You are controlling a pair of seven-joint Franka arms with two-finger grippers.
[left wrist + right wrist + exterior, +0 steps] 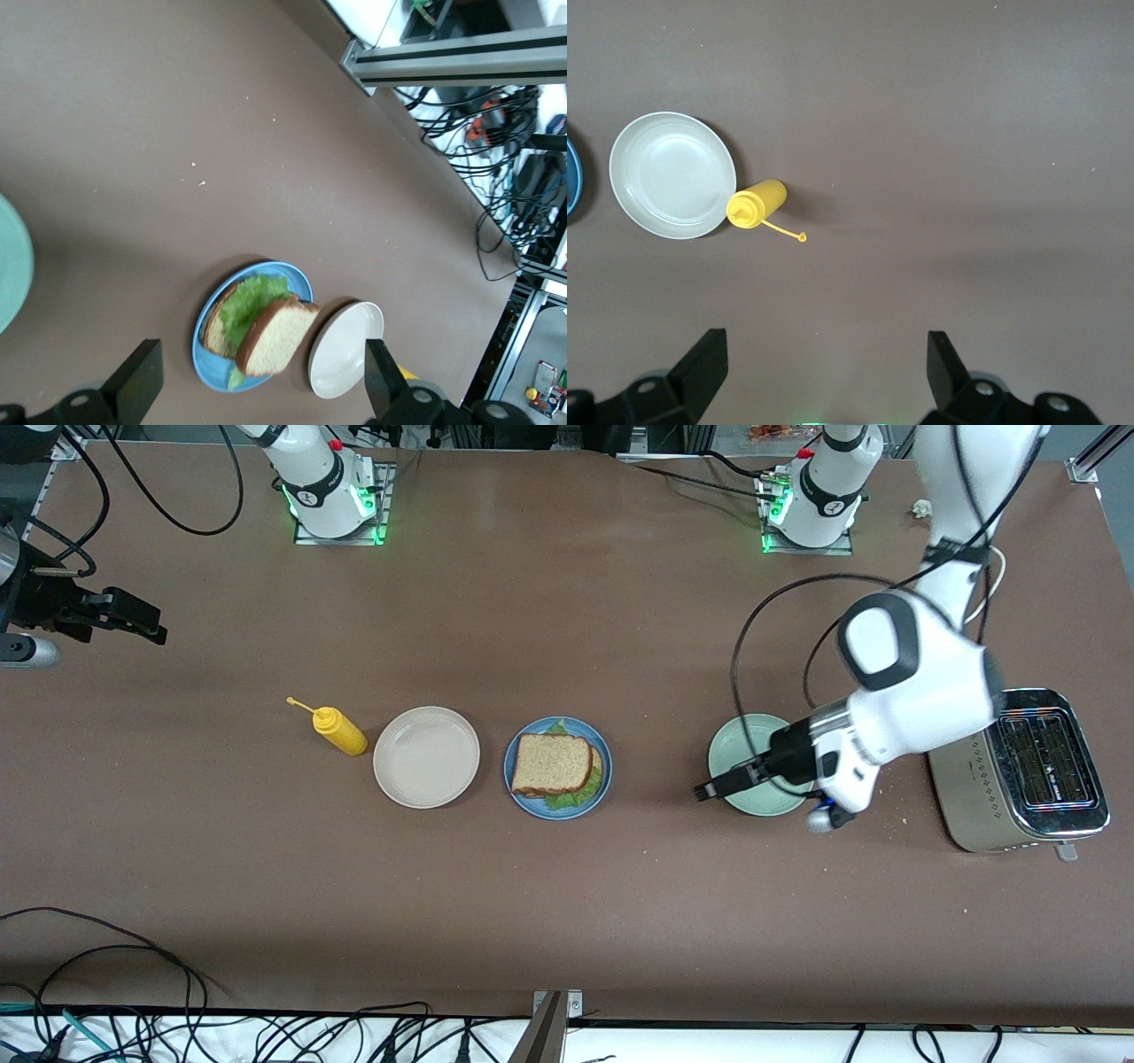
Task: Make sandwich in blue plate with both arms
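Observation:
The sandwich (551,764) lies on the blue plate (519,790) near the middle of the table. Its top bread slice covers the green lettuce (574,797), which sticks out at the rim. In the left wrist view the top slice (276,336) leans tilted on the lettuce (248,303) over the blue plate (205,359). My left gripper (709,789) hangs open and empty over the pale green plate (735,742), apart from the sandwich; its fingers (142,381) stand wide. My right gripper (152,624) waits open and empty, raised at the right arm's end of the table, also seen as the right gripper (824,354).
An empty beige plate (426,756) sits beside the blue plate toward the right arm's end, with a yellow mustard bottle (338,730) lying next to it. A steel toaster (1028,771) stands at the left arm's end. Cables run along the table edge nearest the camera.

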